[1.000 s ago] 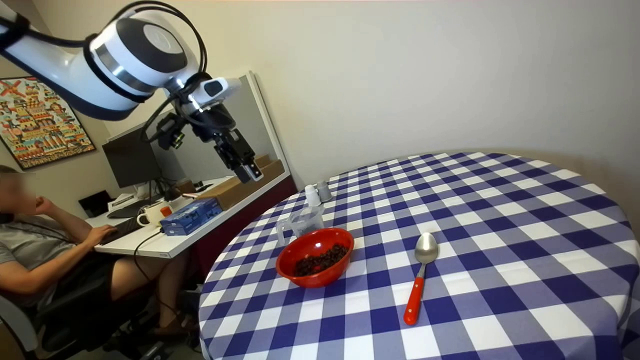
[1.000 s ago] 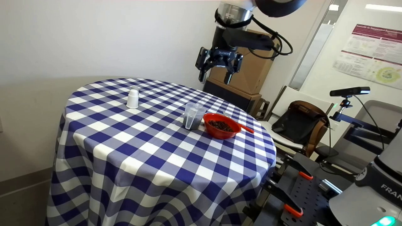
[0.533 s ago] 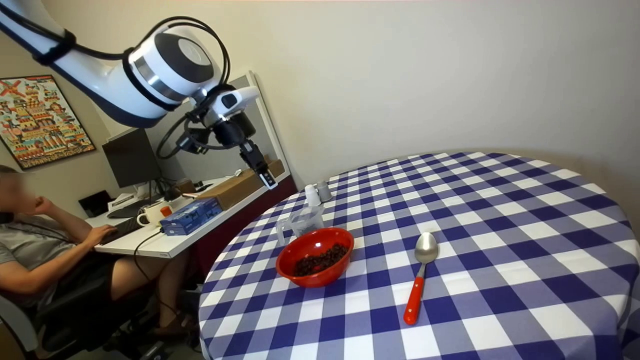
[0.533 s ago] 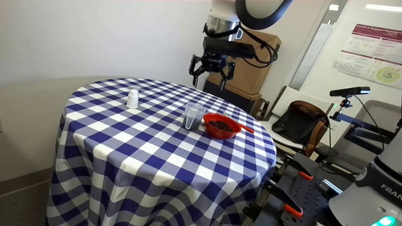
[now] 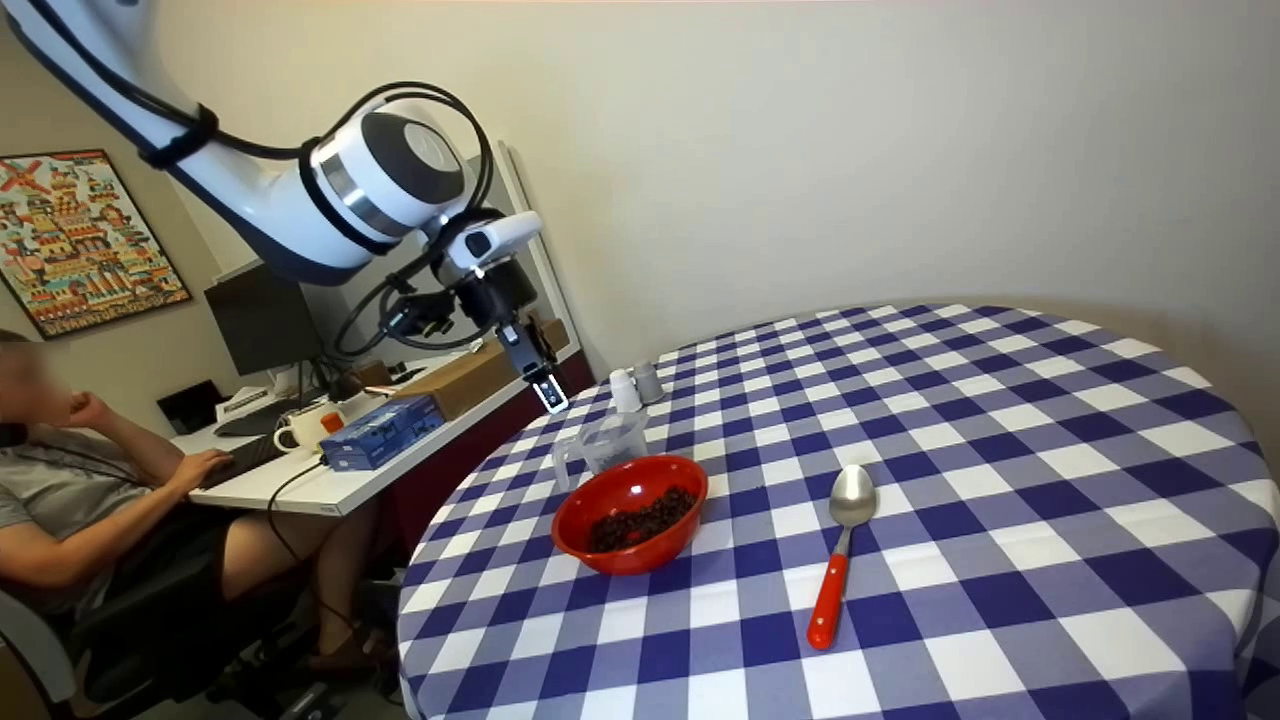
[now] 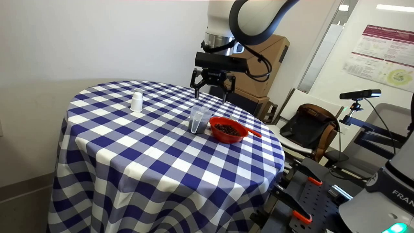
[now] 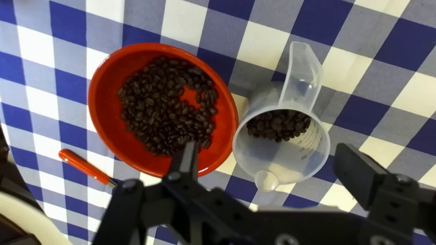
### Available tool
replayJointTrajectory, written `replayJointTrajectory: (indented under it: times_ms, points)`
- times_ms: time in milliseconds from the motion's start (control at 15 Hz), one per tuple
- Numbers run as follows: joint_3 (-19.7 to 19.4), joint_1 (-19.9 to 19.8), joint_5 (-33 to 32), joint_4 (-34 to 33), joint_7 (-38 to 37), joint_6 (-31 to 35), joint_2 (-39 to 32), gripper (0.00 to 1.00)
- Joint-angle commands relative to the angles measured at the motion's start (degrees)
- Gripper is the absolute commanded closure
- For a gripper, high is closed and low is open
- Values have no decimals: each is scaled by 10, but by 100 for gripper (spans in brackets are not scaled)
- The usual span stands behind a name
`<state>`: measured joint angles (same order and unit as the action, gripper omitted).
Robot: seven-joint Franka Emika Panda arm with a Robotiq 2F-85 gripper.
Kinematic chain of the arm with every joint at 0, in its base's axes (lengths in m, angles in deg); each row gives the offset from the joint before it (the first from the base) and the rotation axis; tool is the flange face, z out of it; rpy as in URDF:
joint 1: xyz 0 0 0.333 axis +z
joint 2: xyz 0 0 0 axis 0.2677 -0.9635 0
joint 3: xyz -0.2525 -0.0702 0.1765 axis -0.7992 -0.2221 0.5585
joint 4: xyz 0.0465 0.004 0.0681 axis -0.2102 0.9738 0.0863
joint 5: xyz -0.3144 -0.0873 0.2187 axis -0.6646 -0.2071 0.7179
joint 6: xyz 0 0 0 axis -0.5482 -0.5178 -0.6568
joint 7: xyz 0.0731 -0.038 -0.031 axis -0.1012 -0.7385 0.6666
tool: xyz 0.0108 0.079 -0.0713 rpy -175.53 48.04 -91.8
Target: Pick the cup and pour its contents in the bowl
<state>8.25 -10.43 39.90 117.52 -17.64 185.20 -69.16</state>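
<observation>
Whitish plastic cup (image 6: 199, 119) stands upright below the parted pincer (image 6: 210, 100)

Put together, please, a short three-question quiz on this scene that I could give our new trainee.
1. Fill the gap: in the wrist view, the measuring cup stands on the picture's ____ side of the red bowl.
2. Choose one: the coffee beans lie in
A) the red bowl only
B) the measuring cup only
C) both.
3. True or false: the jaws are closed on the measuring cup.

Key: 1, right; 2, C; 3, false: they stand open and hold nothing.
</observation>
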Motion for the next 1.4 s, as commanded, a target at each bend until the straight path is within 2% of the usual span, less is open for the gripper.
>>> replayJointTrajectory:
  times_ms: [0, 1067, 1133, 1200, 1333]
  points:
    - [-17, 22, 17, -26, -29, -6, -24, 0]
    - [-33, 61, 42, -54, -51, 25, -107, 2]
    - [-34, 62, 48, -57, -50, 25, -111, 25]
    - [-35, 64, 52, -58, -49, 25, -115, 26]
    - [-36, 66, 60, -61, -48, 26, -120, 38]
